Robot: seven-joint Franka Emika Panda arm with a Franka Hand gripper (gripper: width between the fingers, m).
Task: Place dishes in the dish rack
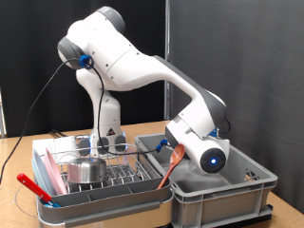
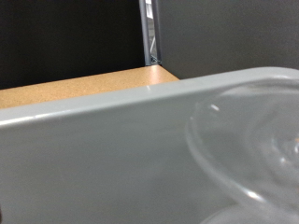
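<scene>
Steel bowl (image 1: 85, 170) sits in the dish rack (image 1: 142, 197) at left, while the tool (image 1: 180, 160) dips into the grey crate (image 1: 223, 198) at right, its finger spread impossible to tell. Close against the crate wall lies the clear glass (image 2: 245, 140); judged from here, a glancing contact could tip or chip it.

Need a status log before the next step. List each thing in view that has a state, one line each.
gripper: down inside the grey crate, fingers hidden.
steel bowl: sitting in the dish rack.
dish rack: on the table, holding the bowl.
grey crate: open-topped, arm reaching into it.
clear glass: inside the crate, close to the wrist camera; grasp not visible.
wooden spoon: leaning in the dish rack.
</scene>
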